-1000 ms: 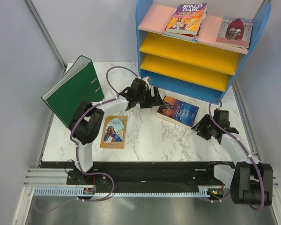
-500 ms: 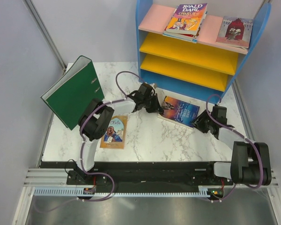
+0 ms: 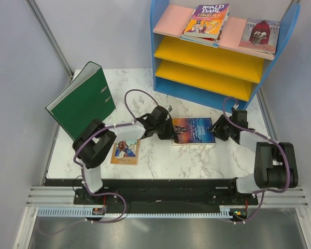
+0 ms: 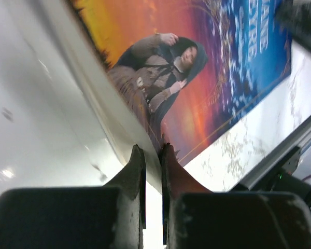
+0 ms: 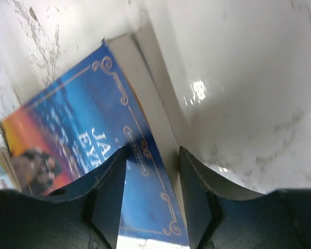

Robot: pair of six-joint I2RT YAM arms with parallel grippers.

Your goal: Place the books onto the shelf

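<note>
One blue book (image 3: 193,130) between my arms: left gripper (image 4: 151,151) pinches its edge; right gripper (image 5: 150,155) (fingers spread) straddles the opposite edge.

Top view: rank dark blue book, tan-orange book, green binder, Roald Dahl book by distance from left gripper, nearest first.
From the left gripper:
1. dark blue book: pinched at its left edge, mid-table.
2. tan-orange book: near-left, partly under the arm.
3. green binder: far-left of the table.
4. Roald Dahl book: on top of the shelf, at the back.
</note>
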